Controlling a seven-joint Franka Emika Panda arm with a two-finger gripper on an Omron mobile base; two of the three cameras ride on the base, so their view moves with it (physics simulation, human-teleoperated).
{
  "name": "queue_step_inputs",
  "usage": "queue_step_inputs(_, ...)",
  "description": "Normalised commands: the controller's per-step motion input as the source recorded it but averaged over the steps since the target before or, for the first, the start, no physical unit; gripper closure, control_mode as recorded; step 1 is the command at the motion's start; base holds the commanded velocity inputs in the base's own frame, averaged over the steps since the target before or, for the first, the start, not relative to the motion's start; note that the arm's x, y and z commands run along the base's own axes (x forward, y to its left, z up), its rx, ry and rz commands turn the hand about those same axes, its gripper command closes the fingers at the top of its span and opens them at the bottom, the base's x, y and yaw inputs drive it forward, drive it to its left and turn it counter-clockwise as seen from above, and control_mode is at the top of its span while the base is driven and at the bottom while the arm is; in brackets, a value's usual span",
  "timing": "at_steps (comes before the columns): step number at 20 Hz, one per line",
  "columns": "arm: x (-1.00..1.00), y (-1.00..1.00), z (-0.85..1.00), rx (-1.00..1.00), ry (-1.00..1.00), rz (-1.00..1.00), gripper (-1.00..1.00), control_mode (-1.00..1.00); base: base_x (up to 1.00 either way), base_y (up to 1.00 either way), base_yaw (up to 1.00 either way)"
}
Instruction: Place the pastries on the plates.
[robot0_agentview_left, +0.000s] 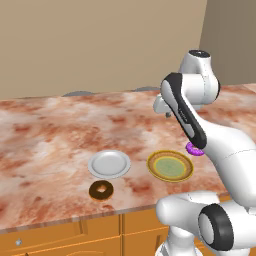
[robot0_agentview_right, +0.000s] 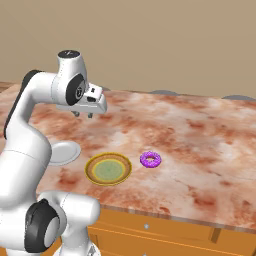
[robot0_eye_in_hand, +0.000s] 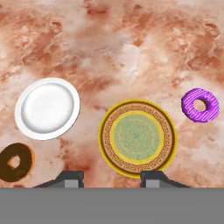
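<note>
Your pincer (robot0_agentview_right: 83, 114) is hanging high over the desk (robot0_agentview_left: 45, 125) with nothing between its fingertips (robot0_eye_in_hand: 72, 178); the two tips are standing apart in the hand view, so treat the pincer as open and empty. It is sitting up there, I judge, because it is looking straight down and taking in the whole layout before committing to a target. Neither pastry is resting on a plate yet. The purple doughnut (robot0_eye_in_hand: 200, 105) is lying flat on the marble just beside the yellow-rimmed plate (robot0_eye_in_hand: 170, 131), on its far-right side in the hand view, apart from the rim and not touching it. The chocolate doughnut (robot0_agentview_left: 101, 190) is lying near the front edge of the desk, just in front of the white plate (robot0_agentview_left: 109, 164), again close but clear of the rim. The two plates are sitting side by side with a narrow strip of marble between them, each next to one doughnut, so each pastry is calling for only a short lift and carry. Since both rings are lying flat, you are probably going to need the jaws kept open while coming down across one side of a ring. Below the desk front, orange cabinet drawers (robot0_agentview_left: 60, 235) are showing.
</note>
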Motion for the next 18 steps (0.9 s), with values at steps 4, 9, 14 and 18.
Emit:
queue_step_inputs(4,-0.01,0.00,-0.05,0.00,-0.04,0.00,-1.00,-1.00,0.00,0.00,0.00)
queue_step_inputs(9,-0.39,0.16,-0.18,0.00,-0.11,0.07,-1.00,-1.00,0.00,0.00,0.00)
queue_step_inputs(14,-0.38,0.54,-0.26,0.02,-0.05,0.06,-1.00,-1.00,0.00,0.00,0.00)
queue_step_inputs(18,-0.07,0.63,-0.52,0.03,0.00,0.05,-1.00,-1.00,0.00,0.00,0.00)
